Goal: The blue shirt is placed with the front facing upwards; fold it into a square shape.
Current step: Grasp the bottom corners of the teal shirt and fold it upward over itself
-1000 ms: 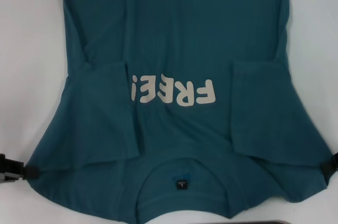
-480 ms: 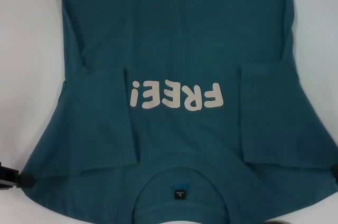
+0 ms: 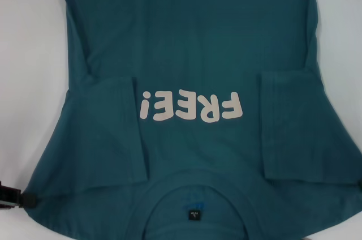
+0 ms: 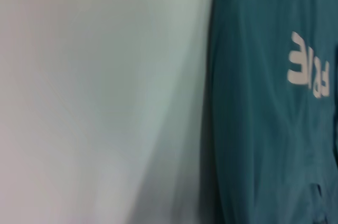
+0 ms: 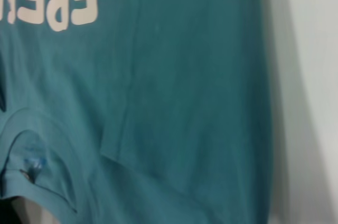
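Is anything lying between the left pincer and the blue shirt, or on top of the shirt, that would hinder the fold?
Nothing visible does. The left pincer sits right at the near left corner of the blue shirt, with no object between them. The shirt's top surface carries only its own folded-in sleeves, and the white table beside it shows nothing.

The blue shirt [image 3: 192, 70] has slid toward six o'clock in the head view: its "FREE" lettering [image 3: 192, 107] sits lower than a second ago, and the neck label [image 3: 193, 215] has dropped too. The left tool [image 3: 14, 196] at eight o'clock has moved down with the shoulder edge. The right tool, seen earlier at four o'clock, has almost left the picture.
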Motion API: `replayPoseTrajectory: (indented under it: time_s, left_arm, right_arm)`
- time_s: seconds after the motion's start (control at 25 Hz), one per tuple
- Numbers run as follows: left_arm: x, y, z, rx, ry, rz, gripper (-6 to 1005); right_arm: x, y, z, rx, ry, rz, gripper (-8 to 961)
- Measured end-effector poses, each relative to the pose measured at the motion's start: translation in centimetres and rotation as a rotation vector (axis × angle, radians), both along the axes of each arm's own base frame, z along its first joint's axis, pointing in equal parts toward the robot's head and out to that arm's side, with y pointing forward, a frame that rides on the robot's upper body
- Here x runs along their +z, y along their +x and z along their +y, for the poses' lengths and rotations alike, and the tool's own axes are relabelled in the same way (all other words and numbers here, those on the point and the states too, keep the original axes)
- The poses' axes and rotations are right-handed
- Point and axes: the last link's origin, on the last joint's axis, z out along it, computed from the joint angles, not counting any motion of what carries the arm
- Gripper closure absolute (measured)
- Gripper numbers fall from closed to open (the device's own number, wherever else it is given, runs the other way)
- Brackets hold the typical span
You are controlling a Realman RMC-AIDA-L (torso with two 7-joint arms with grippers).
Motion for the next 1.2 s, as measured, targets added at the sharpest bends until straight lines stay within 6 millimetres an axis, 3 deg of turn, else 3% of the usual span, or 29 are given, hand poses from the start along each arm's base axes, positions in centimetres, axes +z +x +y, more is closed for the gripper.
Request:
replayPoseTrajectory:
  time_s: [0.44, 0.6, 0.92, 1.2]
  left_arm:
    - [-0.2, 1.2, 0.3, -0.072, -0.019, -0.053, 986]
    - [-0.5, 2.1, 1.0, -0.121, -0.010, -0.088, 986]
    - [-1.5, 6.0, 6.7, -0.206, 0.090, -0.213, 987]
    - [-2.9, 8.5, 12.2, -0.188, 0.195, -0.165, 987]
  right_arm:
    - [0.1, -0.2, -0.3, 0.018, -0.011, 0.016, 938]
    - [-0.2, -1.4, 0.4, 0.079, -0.013, 0.081, 938]
    - [-0.5, -5.8, 3.8, 0.222, 0.099, 0.321, 939]
    - [0.7, -7.3, 7.7, 0.242, 0.327, 0.352, 939]
